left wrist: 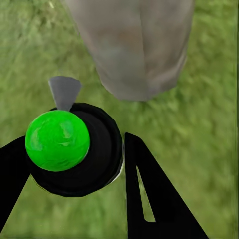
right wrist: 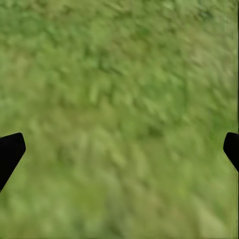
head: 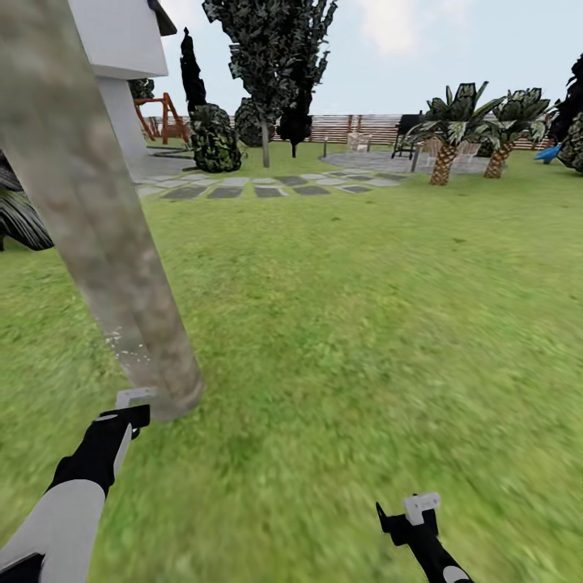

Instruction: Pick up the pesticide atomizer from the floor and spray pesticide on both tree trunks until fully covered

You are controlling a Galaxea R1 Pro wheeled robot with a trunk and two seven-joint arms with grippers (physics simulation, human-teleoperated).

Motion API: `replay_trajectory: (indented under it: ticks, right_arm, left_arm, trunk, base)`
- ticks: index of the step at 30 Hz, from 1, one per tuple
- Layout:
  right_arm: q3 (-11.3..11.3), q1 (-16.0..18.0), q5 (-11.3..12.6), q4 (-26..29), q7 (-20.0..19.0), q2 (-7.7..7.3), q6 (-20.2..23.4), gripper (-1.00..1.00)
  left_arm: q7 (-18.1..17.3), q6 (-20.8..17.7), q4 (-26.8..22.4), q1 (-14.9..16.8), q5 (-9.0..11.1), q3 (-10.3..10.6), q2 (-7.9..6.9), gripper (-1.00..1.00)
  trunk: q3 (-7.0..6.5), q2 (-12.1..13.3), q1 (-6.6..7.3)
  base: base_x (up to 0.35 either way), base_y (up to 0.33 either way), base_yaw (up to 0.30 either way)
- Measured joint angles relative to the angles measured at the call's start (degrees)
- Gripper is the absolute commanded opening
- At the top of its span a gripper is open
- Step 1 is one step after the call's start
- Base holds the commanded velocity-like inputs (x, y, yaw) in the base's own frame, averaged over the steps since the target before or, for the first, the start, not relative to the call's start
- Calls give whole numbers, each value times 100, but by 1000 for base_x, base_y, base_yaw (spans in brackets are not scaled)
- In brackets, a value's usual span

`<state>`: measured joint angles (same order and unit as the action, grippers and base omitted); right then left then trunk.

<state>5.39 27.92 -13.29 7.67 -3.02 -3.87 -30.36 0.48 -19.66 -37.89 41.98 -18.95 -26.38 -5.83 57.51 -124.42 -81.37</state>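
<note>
Sitting clamped between the left gripper's (left wrist: 74,169) fingers, the pesticide atomizer (left wrist: 74,149) looks a light, rigid, smooth-sided bottle, best held around its black body below the green cap (left wrist: 57,140). How much liquid it holds is hidden. Its grey nozzle (left wrist: 64,91) points at the tree trunk (left wrist: 137,45) just ahead. The right gripper (right wrist: 119,149) hangs spread over grass (right wrist: 119,74).

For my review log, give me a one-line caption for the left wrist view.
Left claw grips the atomizer, its grey nozzle pointing toward the base of the tree trunk on grass.
</note>
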Motion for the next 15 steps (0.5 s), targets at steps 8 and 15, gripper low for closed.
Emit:
replay_trajectory:
  ticks: [8,15]
  right_arm:
    - [0,0,0,-5,0,0,-1,100]
    - [0,1,0,-8,0,0,1,100]
  left_arm:
    - [1,2,-3,0,0,1,0,-100]
    - [-1,2,-8,-1,0,-3,0,-100]
  trunk:
    - [0,0,0]
    - [0,0,0]
  base:
    - [142,-272,3]
    - [141,-272,63]
